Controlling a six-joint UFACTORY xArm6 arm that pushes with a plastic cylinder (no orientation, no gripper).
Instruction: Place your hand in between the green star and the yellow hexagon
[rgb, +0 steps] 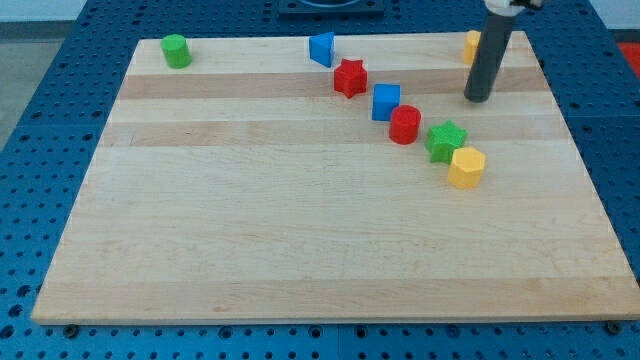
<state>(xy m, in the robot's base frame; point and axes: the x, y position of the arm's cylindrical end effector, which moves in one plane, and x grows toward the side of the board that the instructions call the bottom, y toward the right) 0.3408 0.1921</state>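
The green star (445, 139) lies right of the board's middle, touching the yellow hexagon (466, 167) just below and to its right. My tip (478, 99) stands on the board above and slightly right of the green star, well apart from both blocks. The dark rod rises from the tip to the view's top edge.
A red cylinder (404, 125), blue cube (386, 101) and red star (350, 77) run diagonally up-left from the green star. A blue block (321, 48) and green cylinder (176, 50) sit near the top edge. A yellow-orange block (470, 46) is partly hidden behind the rod.
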